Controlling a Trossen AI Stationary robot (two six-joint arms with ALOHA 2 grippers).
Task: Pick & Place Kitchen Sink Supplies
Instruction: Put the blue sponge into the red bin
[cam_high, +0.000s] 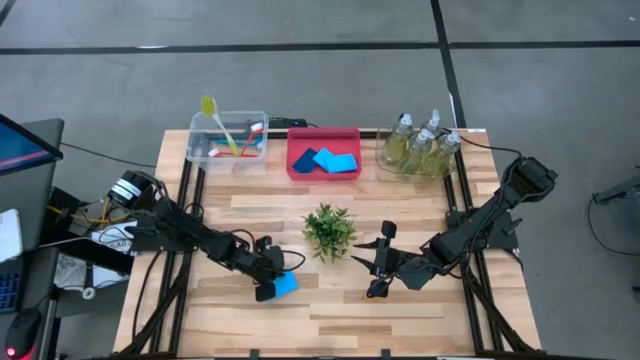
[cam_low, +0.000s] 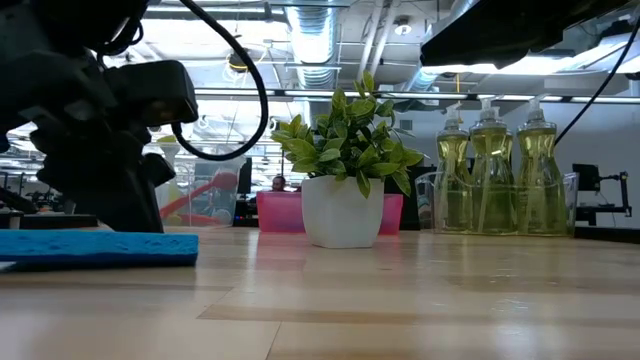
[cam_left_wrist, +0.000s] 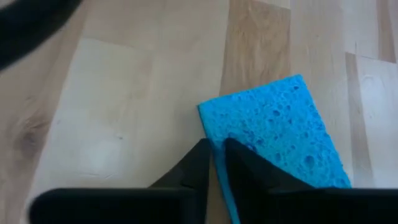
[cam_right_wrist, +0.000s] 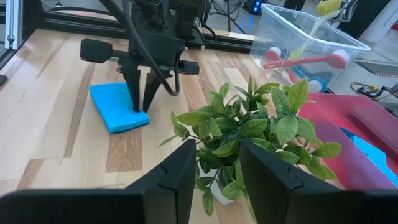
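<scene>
Blue sponge (cam_high: 284, 285) lies flat on the wooden worktop (cam_high: 330, 305), one edge pinched between the narrowed fingers of the left gripper (cam_left_wrist: 214, 155), between which that edge shows in the left wrist view. The right gripper (cam_right_wrist: 217, 163) hangs partly spread and empty beside the leafy plant (cam_high: 328, 231). Brushes (cam_high: 232, 135) show plainly through their clear bin's wall. No writing is readable on the pump bottles (cam_low: 495, 170).

Bright, even light from ceiling lamps (cam_low: 240, 62); soft shadows on the surface (cam_high: 340, 300). Near sponge (cam_low: 98, 247) in low view is blurred.
</scene>
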